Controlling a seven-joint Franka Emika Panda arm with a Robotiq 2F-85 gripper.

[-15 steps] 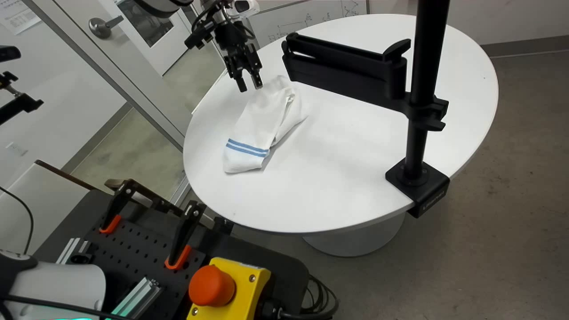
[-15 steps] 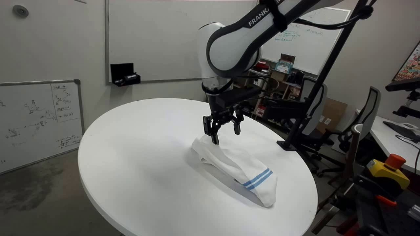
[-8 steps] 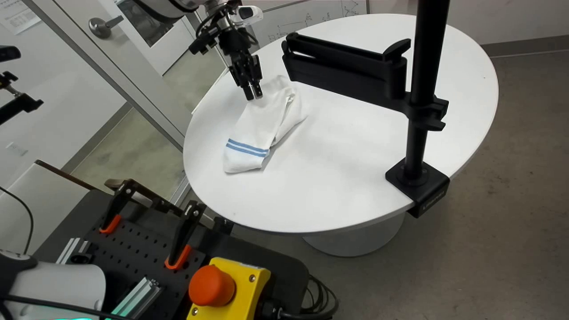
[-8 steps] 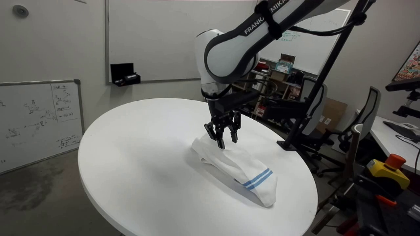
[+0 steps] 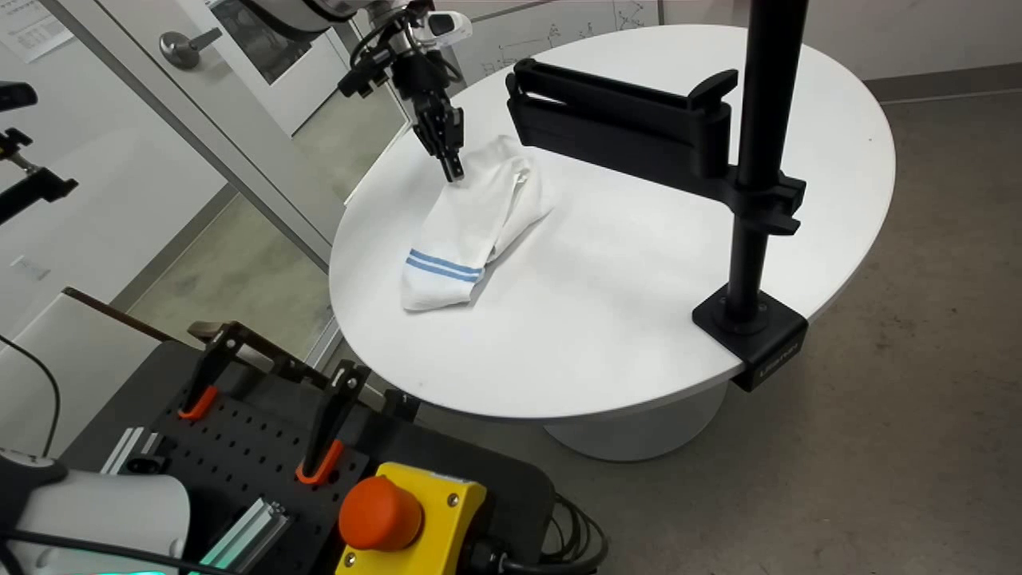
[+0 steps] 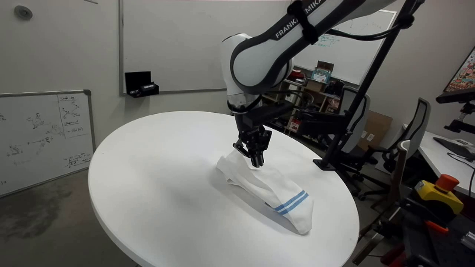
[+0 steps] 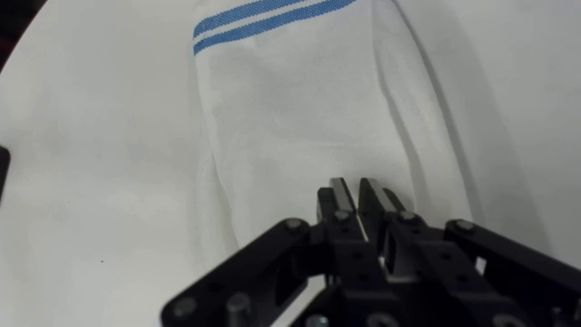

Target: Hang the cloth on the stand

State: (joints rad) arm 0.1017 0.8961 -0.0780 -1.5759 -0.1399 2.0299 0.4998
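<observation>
White cloth with blue stripes [image 5: 469, 220] lies on a round white table [image 5: 607, 319]; black metal stand [image 5: 750, 192] at its 3 o'clock in an exterior view. My black two-fingered claw [image 7: 352, 180] is clenched at the cloth's surface. Fold caught? Cannot tell. I should lift slowly, checking that cloth follows, before travelling.

White cloth [image 5: 469, 228], two blue stripes, loosely folded on table [image 5: 607, 335]. Black stand [image 5: 761, 152] upright at edge.

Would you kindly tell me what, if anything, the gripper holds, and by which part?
That cannot be told: the gripper has its jaws nearly together at the plain part of the cloth, away from the blue stripes; no pinched fold clearly shows.
</observation>
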